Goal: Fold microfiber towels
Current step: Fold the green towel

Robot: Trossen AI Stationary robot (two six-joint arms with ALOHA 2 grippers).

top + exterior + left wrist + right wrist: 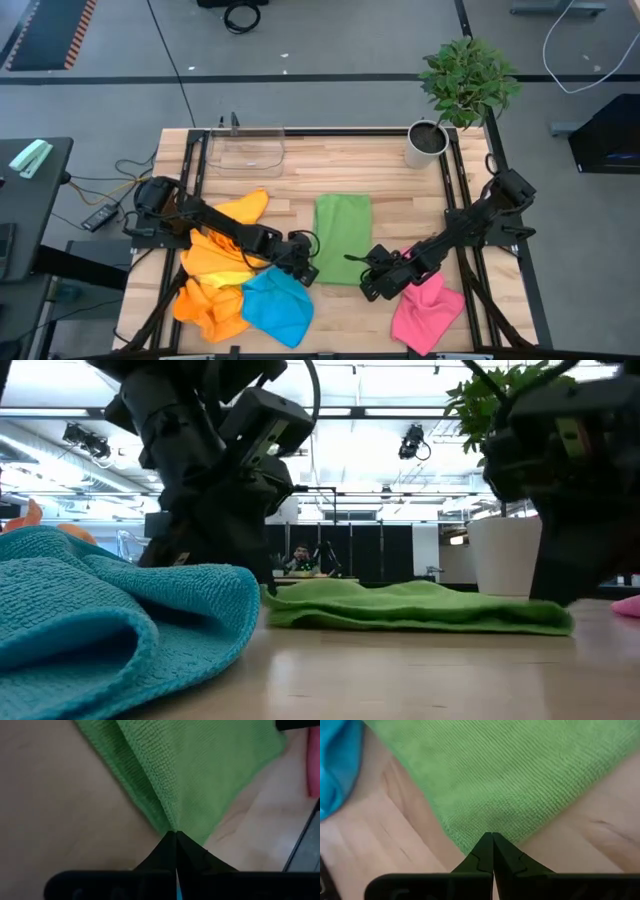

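Observation:
A green microfiber towel [342,235] lies folded into a rectangle at the table's middle, flat on the wood [420,605]. My left gripper [314,274] is shut at its near left corner. My right gripper [366,282] is shut at its near right corner. Both slant down toward the table. Orange and yellow towels [215,265] lie heaped at the left, with a blue towel [275,305] near the front edge. A pink towel [425,310] lies crumpled at the front right. My left gripper pinches the green towel's near left corner [176,826] between its two fingertips, slanting down from the table's near left. Layered edges run up from that corner, so several layers meet there. The towel lies on the table. My right gripper pinches the green towel at its near right corner [492,829] between its two fingertips, slanting down from the near right. One layer or several, I cannot tell. The cloth beyond the fingers lies flat on the wood.
A clear plastic tray [245,150] stands at the far left of the table and a potted plant [428,143] at the far right. The blue towel [100,620] bulks close to the left gripper. Bare wood shows beyond the green towel's far edge.

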